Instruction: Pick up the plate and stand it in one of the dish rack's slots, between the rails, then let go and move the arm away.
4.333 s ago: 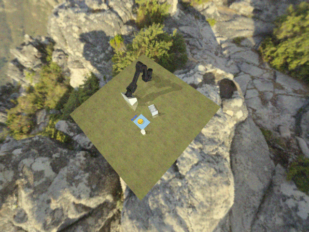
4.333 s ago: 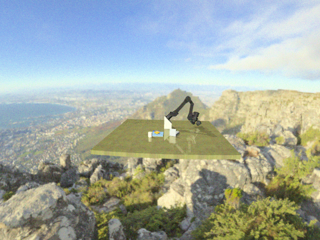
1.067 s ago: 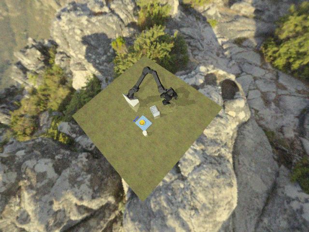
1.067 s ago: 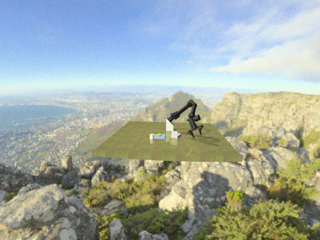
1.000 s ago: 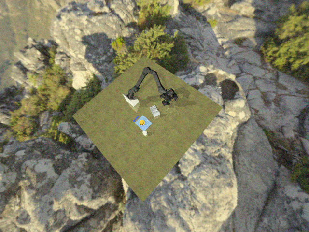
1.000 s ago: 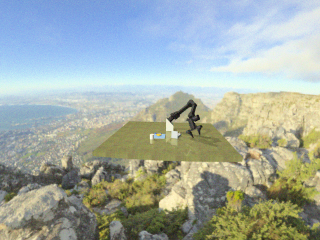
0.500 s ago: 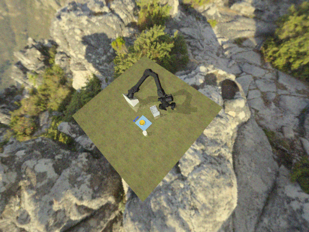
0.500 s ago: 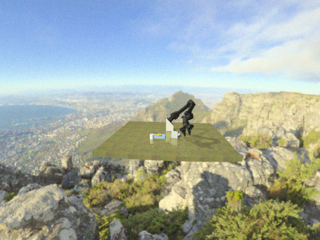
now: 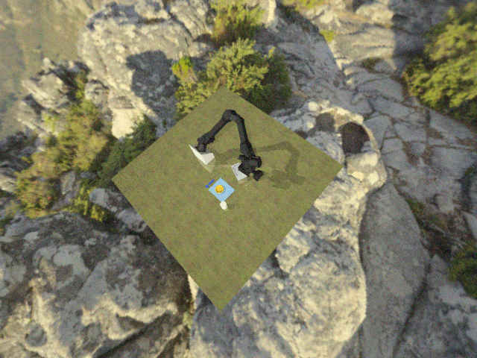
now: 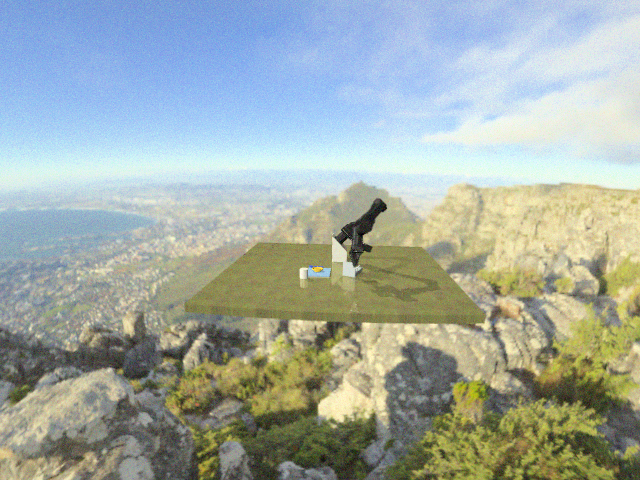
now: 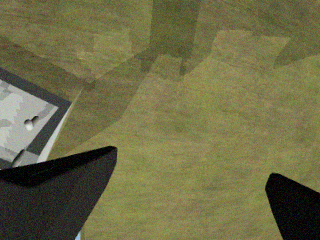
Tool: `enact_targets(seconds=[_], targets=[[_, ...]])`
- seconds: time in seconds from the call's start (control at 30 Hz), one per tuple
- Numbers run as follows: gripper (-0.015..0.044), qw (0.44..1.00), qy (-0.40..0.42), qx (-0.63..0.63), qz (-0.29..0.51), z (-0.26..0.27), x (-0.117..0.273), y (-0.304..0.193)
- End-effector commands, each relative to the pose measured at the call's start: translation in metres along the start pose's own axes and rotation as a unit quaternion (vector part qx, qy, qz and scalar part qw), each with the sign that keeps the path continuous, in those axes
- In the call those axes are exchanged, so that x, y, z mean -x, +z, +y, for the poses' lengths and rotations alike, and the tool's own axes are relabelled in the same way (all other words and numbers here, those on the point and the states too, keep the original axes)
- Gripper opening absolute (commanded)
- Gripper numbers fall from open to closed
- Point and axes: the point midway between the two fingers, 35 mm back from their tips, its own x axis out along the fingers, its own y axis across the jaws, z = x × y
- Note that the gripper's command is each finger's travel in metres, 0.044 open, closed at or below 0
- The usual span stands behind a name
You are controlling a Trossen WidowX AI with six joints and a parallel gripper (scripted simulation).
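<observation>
With our gripper spread wide and holding nothing, we hover low beside the rack, whose corner sits at the left edge of the wrist view. We take the yellow disc on the blue mat to be the plate, lying flat just past the rack, with a white cup near it. Reaching across, we judge that our fingers could clip the rack and shove it, or slip on the plate's thin rim.
</observation>
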Motion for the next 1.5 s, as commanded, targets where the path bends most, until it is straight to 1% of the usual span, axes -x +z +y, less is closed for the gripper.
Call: enact_targets(seconds=[0.0, 0.37, 0.7, 1.07, 1.47], targets=[[0.04, 0.998, 0.016, -0.055, 0.019, 0.004, 0.002, -0.022], [0.04, 0.972, 0.043, -0.221, 0.065, 0.013, 0.027, -0.083], [0.04, 0.918, 0.071, -0.378, 0.097, 0.032, 0.055, -0.131], [0.04, 0.827, 0.104, -0.54, 0.117, 0.06, 0.088, -0.173], [0.04, 0.697, 0.143, -0.692, 0.122, 0.095, 0.127, -0.203]])
